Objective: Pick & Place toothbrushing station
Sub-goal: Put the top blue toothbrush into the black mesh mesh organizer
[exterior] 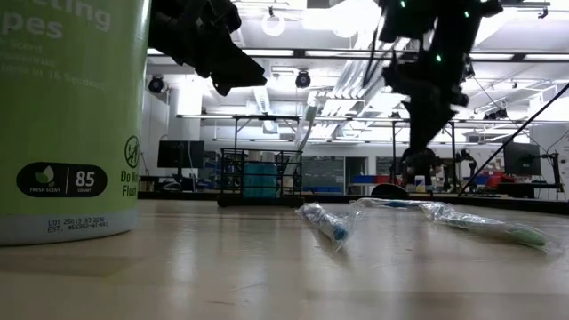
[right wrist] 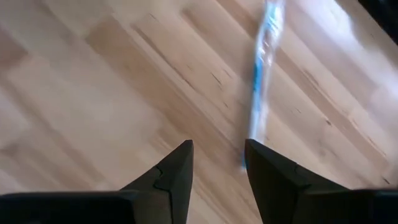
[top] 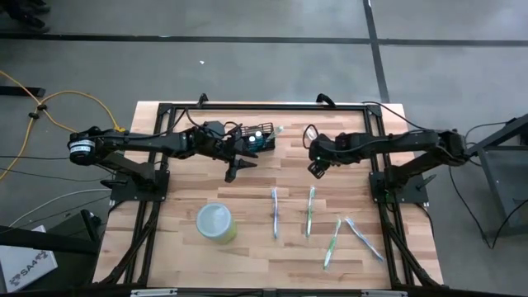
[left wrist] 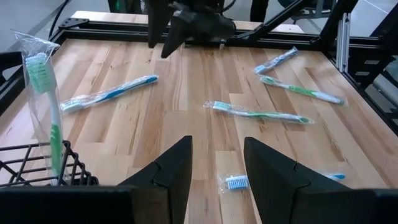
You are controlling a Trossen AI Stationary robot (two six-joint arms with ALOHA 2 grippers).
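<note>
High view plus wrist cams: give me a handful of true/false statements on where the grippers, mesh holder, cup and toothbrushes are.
1. The black mesh holder already has a wrapped toothbrush standing in it. True.
2. The right gripper is clamped on a toothbrush. False: its fingers are apart and empty, above bare wood near a blue toothbrush.
3. Five wrapped toothbrushes lie on the table, on the right arm's side. True.
4. The yellow-green cup is tipped on its side. False: it stands upright, pale lid up.
5. The left gripper holds the holder. False: it is open and empty beside the holder.
</note>
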